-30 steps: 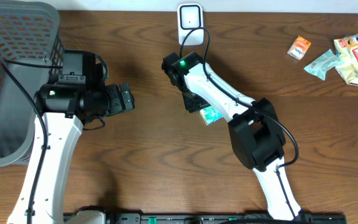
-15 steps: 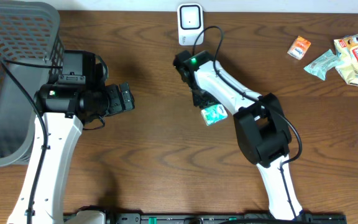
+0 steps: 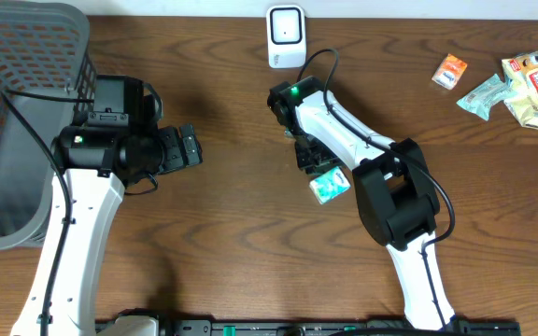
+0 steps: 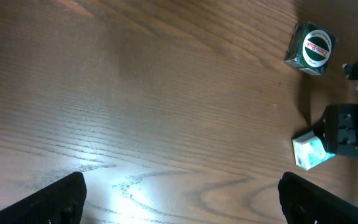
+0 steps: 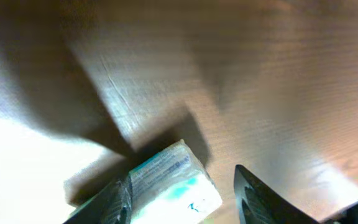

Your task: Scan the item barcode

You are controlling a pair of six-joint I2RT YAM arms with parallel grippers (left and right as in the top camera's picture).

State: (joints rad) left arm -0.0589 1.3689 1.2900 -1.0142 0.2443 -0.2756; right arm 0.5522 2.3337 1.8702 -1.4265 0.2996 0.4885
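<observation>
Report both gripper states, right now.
Left gripper: open, jaws wide, holding nothing.
Right gripper: jaws either side of the teal packet; whether they grip it cannot be told.

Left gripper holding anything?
No, the left gripper stands wide open above the table, with nothing between its jaws.

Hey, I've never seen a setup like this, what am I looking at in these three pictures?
Two white-and-black robot arms work at a wooden table. The wide picture looks down from above; the other two come from cameras on each wrist. In view are a white scanner, a grey basket, snack packets and a small green box. The left gripper is open and empty. The right gripper straddles a small teal-and-white packet, with a gap on one side, so not clamped.
</observation>
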